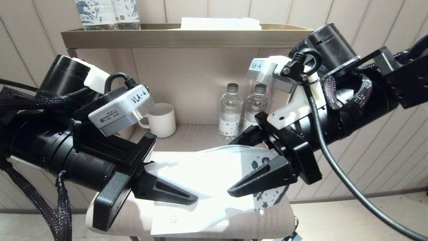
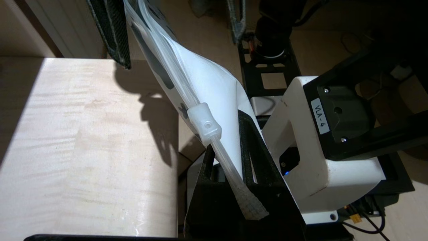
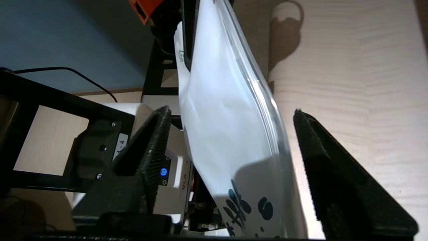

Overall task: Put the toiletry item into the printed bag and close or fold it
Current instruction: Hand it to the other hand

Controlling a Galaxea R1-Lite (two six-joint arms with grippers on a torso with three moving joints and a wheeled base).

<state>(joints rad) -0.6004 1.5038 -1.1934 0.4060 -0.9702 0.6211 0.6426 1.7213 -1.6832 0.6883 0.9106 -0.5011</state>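
Fingers [image 2: 249,157] of the left gripper [image 2: 234,174] pinch the printed bag [image 1: 214,174] by its zip end above the counter [image 1: 140,214]; the right gripper [image 3: 230,160] straddles its printed end, fingers [image 3: 147,150] spread apart.

White bag [image 1: 207,174], dark-blue floral print.

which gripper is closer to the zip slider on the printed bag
Left. The left gripper is shut on the printed bag just beside the zip slider; the right gripper straddles the bag's printed end, fingers apart.
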